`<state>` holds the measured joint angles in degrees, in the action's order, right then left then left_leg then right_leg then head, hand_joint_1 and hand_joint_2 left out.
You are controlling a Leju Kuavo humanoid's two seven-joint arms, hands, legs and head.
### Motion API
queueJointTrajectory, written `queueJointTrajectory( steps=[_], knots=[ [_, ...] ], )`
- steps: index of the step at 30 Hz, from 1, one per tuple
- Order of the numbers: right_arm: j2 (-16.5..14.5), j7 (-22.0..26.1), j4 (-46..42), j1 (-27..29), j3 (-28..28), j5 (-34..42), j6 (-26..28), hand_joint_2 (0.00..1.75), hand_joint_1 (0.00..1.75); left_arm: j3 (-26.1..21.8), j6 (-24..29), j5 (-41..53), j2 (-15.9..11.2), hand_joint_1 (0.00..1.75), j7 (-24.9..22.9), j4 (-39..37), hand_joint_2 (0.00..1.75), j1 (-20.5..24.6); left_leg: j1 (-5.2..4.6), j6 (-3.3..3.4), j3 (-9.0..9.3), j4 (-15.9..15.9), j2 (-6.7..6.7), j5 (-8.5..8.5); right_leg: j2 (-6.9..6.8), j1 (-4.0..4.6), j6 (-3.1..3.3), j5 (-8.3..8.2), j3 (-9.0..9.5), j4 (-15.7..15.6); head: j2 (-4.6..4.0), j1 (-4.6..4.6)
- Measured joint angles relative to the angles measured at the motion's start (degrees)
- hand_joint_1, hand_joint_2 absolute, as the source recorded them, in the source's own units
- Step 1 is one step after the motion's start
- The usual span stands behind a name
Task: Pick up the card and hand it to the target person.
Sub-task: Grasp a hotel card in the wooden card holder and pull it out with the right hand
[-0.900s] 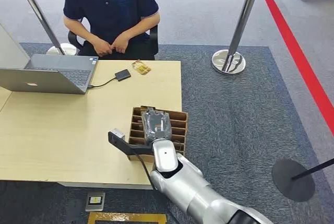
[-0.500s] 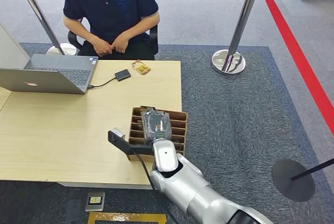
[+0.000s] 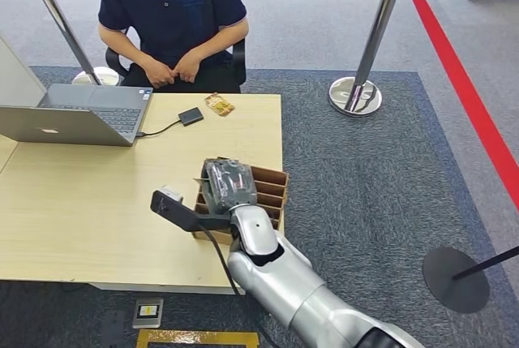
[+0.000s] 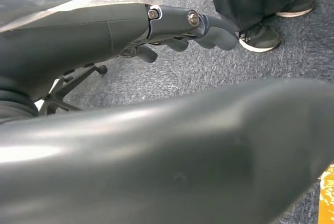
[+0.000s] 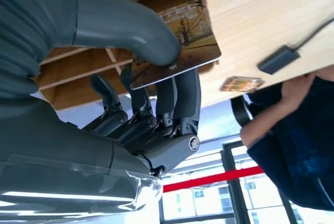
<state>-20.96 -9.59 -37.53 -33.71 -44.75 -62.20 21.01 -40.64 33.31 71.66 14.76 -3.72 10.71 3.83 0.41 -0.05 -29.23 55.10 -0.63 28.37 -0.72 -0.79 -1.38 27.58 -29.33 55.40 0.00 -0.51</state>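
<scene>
My right hand (image 3: 226, 186) hovers over the left end of a slotted cardboard box (image 3: 272, 190) on the table's right side. In the right wrist view the thumb (image 5: 130, 25) and fingers (image 5: 185, 96) pinch a card (image 5: 179, 51) with an autumn-tree picture, held clear of the box slots (image 5: 79, 62). The person (image 3: 171, 15) in a dark polo sits at the table's far edge with hands clasped. My left hand (image 4: 177, 23) hangs beside me over grey carpet, holding nothing, its fingers loosely extended.
A wooden table (image 3: 92, 194) carries an open laptop (image 3: 73, 113), a small black device (image 3: 190, 116) on a cable and a yellowish packet (image 3: 219, 104). Stanchion bases (image 3: 355, 95) stand on the carpet to the right. A person's shoes (image 4: 260, 36) are near my left hand.
My right hand has lifted off the box and moved left and toward the person, taking the card with it. The person has not moved.
</scene>
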Motion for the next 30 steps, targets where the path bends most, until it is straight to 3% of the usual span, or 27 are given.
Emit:
queueJointTrajectory(
  steps=[16,20,26,30],
  knots=[
    [0.0,1.8,-6.5,1.0,1.6,0.2,-0.8,1.75,1.54,-0.2,0.1,0.0,0.0,0.0,0.3,-0.2,0.0,-0.4,0.0,0.0,-0.02,0.0,0.0,0.0,0.0,0.0,0.0,0.0,-0.03,0.0,0.0,-0.01],
    [0.2,1.2,-7.0,0.4,2.5,-1.7,0.5,1.75,1.7,-0.2,0.1,0.1,0.0,0.0,0.2,-0.2,0.0,-0.5,0.0,0.0,-0.02,0.0,0.0,0.0,0.0,0.0,0.0,0.0,-0.03,0.0,0.0,0.01],
    [1.3,-2.7,-6.0,-2.4,3.3,-12.4,9.2,1.75,1.75,-0.2,0.0,1.4,-0.1,0.0,0.8,-0.3,0.0,-0.5,0.0,0.0,-0.02,0.0,0.0,0.0,0.0,0.0,0.0,0.0,-0.02,0.0,0.0,0.0],
    [1.8,-3.1,-4.1,-4.6,4.3,-15.6,12.6,1.75,1.75,-0.1,-0.1,2.0,-0.1,0.0,1.0,-0.3,0.0,-0.5,0.0,0.0,-0.02,0.0,0.0,0.0,0.0,0.0,0.0,0.0,-0.02,0.0,0.0,0.0]
  ],
)
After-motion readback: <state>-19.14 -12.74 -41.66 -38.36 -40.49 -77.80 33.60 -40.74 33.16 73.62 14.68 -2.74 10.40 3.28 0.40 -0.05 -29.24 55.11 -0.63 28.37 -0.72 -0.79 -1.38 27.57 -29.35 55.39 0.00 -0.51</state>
